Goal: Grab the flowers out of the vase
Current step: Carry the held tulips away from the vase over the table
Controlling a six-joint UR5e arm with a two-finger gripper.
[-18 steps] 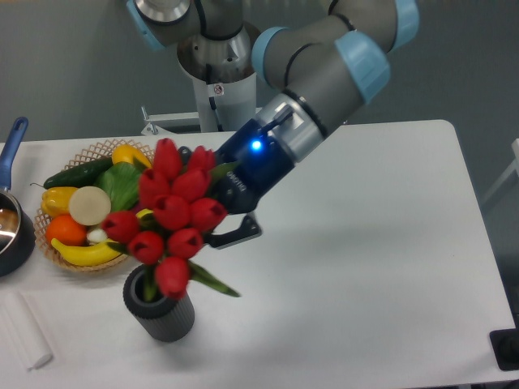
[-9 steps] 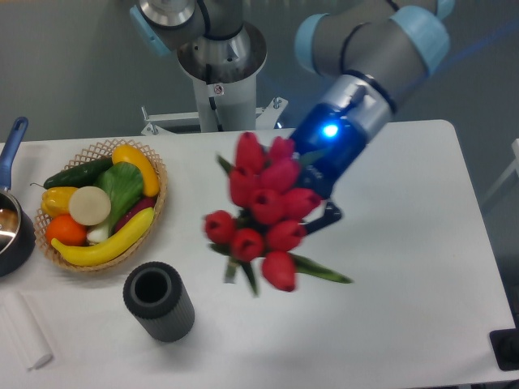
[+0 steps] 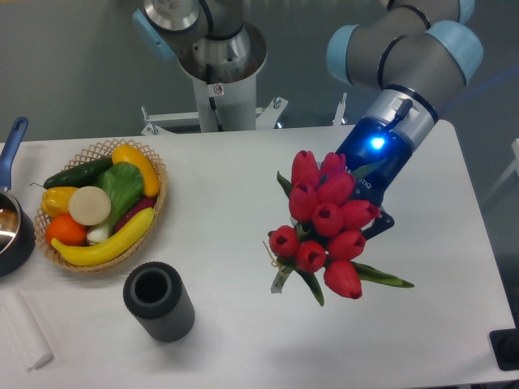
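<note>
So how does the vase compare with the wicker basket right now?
The vase is a dark ribbed cylinder with an empty mouth; the wicker basket is tan, wider, shallow, and full of fruit and vegetables. The vase stands nearer the front edge, the basket behind it. Both rest on the white table. The flowers are at the gripper.

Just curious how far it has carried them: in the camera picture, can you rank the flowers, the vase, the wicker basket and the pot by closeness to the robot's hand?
1. The flowers, at the hand itself.
2. The vase, lower left, empty.
3. The wicker basket, further left.
4. The pot, at the far left edge.
</note>
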